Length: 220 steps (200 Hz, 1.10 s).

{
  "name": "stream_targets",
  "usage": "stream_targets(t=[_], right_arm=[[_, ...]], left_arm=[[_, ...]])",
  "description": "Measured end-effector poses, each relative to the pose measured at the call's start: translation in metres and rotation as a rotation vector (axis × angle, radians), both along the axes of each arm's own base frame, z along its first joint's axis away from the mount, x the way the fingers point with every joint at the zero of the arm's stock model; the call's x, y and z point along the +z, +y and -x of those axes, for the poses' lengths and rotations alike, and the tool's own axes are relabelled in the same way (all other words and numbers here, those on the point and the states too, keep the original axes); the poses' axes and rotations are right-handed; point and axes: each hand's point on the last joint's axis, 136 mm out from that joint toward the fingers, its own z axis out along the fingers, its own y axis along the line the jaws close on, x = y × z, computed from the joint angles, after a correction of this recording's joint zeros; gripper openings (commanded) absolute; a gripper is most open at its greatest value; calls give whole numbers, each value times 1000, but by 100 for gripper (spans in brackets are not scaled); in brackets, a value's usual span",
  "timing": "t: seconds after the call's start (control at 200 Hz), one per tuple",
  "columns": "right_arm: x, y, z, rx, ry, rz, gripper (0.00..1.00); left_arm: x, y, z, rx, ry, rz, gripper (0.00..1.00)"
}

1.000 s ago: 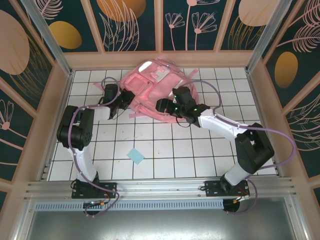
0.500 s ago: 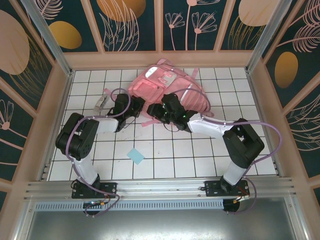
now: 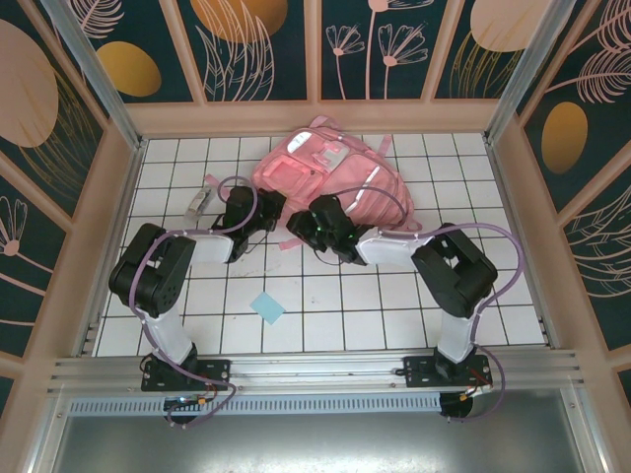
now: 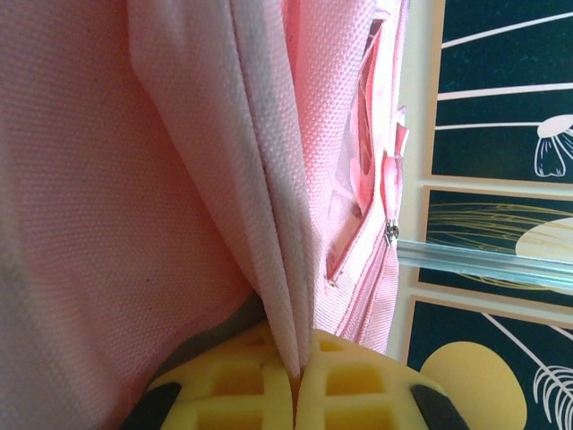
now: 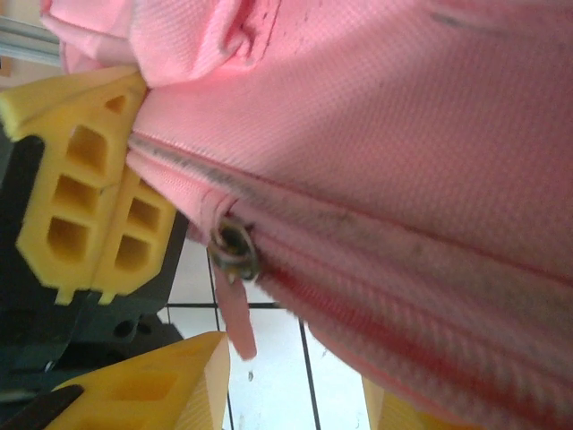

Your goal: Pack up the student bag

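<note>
**Top view.** The student bag [image 3: 335,177] lies far-centre on the tiled table [image 3: 325,325], at 1 o'clock from the L base and 11 o'clock from the R one. Its long axis runs approx. 10-to-4. Both grippers sit at its near edge, close together.

- **L arm:** the elbow is folded out toward 9 and the forearm reaches toward 2. The left gripper [image 3: 261,209] is pressed together on a fold of the bag's pink fabric, w/ the cloth running out from between the pads.
- **R arm:** the elbow is out toward 3 and the forearm is laid across toward 9–10. This puts the right gripper [image 3: 306,219] just beside the L one at the bag's zip line.

**R wrist view.** The yellow fingers [image 5: 179,376] stand apart, w/ bare tile between them and nothing pinched. The zip pull [image 5: 235,251] sits at approx. 11 o'clock from the gap. Its tab hangs down toward the L finger but is not yet between the pads.

The R arm is the nearer one to the pull. You probably need a short advance toward 11–12 before closing, while the L pinch keeps the seam taut.
</note>
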Motion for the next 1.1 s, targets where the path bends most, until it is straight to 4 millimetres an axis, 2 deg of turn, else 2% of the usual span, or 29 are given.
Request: stream_targets(t=[0.155,0.38,0.58,0.62,0.76,0.92,1.101], right_arm=[[0,4,-8,-23,-6,-26,36],[3,12,-14,-36,-9,-68,12],[9,16,-15,-6,-24,-91,4],[9,15,-13,5,-28,-82,0],[8,1,-7,64,-60,24,0],[-7,-29,2,158,-57,200,0],[-12,-58,24,266,-46,335,0]], left_arm=[[2,3,3,15,-3,1,0],[3,7,4,34,-9,0,0],[3,7,3,35,-11,-2,0],[3,9,3,34,-13,-4,0],[3,7,-2,-5,-17,-1,0],[-1,7,-14,-44,-17,-23,0],[-8,7,-18,-70,-7,-72,0]])
